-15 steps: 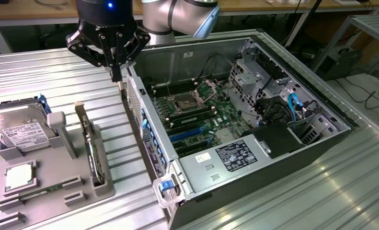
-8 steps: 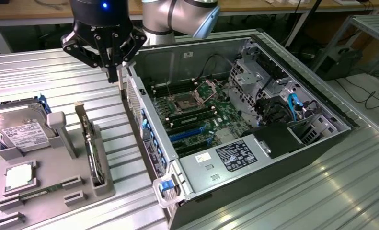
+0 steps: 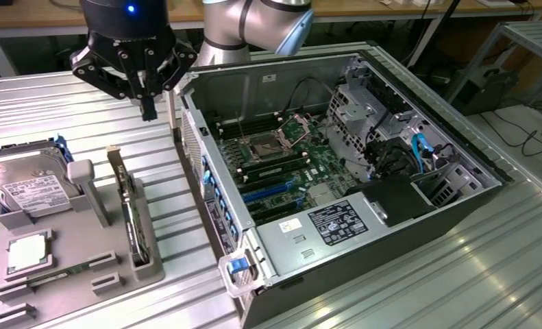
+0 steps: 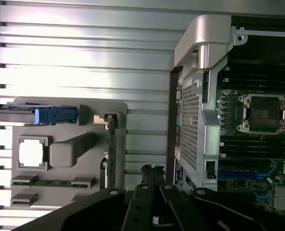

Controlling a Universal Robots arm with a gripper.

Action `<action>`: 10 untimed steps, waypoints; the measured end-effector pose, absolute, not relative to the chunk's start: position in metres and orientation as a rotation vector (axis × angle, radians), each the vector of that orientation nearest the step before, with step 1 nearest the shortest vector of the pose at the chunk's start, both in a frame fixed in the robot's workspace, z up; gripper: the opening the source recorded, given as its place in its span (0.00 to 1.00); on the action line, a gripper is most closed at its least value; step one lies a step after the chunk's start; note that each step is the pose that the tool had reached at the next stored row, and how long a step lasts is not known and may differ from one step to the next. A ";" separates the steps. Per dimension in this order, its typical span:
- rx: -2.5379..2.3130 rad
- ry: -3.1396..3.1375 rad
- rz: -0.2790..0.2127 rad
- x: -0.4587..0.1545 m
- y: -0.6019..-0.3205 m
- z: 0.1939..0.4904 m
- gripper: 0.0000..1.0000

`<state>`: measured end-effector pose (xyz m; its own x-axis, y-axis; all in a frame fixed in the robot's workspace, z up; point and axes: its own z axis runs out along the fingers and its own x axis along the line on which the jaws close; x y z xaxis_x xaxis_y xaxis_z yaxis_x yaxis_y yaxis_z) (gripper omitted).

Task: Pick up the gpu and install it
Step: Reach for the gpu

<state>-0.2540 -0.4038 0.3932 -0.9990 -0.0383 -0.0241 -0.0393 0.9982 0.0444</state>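
We see the arm [image 3: 252, 27] reaching over the ribbed metal surface [image 3: 33, 116], with its jaws pointing down. The jaws are pressed together into one narrow dark tip and they hold nothing. In the exterior view they hang in the air above the surface, over the gap between the grey tray [image 3: 70, 243] and the open case [image 3: 390, 274], near the far corner of the case. They touch neither of them.

The gpu [image 3: 130, 212] is in the tray, on the side of the tray that is closest to the case. It stands upright on its long edge in a slot, so we see it as a thin dark slab. Its pale bracket is at the end nearer to the jaws. In the wrist view the gpu [image 4: 111, 154] shows edge-on as a thin line along the tray [image 4: 65, 108], and the closed tips are a little apart from it, between it and the case [image 4: 200, 120].

The hard drive [image 3: 29, 185] sits in the tray at the exterior view's left of the gpu, with a grey post between them. The square chip [image 3: 29, 250] lies nearer to the camera.

The case lies on its side with its inside open to us. In it we see the board [image 3: 280, 171] and its socket [image 3: 263, 145].
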 end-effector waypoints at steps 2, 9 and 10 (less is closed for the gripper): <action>-0.061 3.117 0.070 -0.259 -0.404 0.393 0.11; -0.062 3.117 0.070 -0.270 -0.405 0.393 0.11; -0.062 3.117 0.070 -0.272 -0.405 0.393 0.11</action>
<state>-0.2722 -0.4047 0.3931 -0.9990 -0.0391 -0.0238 -0.0401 0.9982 0.0443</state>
